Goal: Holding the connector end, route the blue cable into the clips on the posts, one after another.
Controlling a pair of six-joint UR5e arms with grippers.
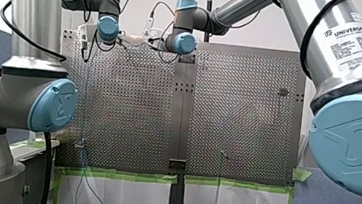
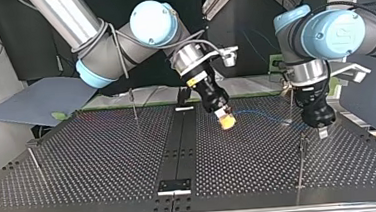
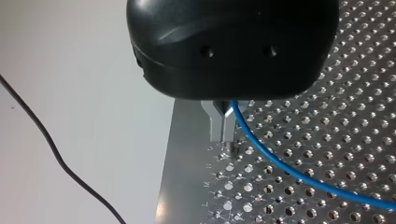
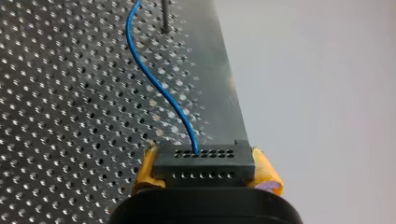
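As my right arm [image 2: 117, 51] comes in from the top view's left and slants down past the dark middle strip [image 2: 178, 141], my right gripper [image 2: 225, 119] hangs well above the perforated table [image 2: 104, 157]. Its yellow pads [image 4: 266, 175] are pressed against the two sides of the black connector [image 4: 204, 161]. The blue cable [image 4: 154, 79] leaves the connector's holed face and curves away over the plate toward a thin post [image 4: 164, 16], whose top is cut off in the right wrist view.

My left arm [image 2: 336, 33] comes almost straight down at the top view's right. My left gripper [image 2: 322, 132] stands high over the table near its right edge, just beside a tall post [image 2: 301, 168]. In the left wrist view its metal fingers [image 3: 217, 126] are pressed together, pinching the cable, which comes out beside them and runs off across the holes. The black gripper body hides where the fingers start.

Between the two grippers the cable shows in the top view as a faint blue arc, hard to follow close to my left gripper. In the front view both grippers are far from the camera, left of the middle strip, and too small to read. A thin blue line runs down there toward a near post [image 1: 81, 144]. I cannot tell whether it sits in a clip.
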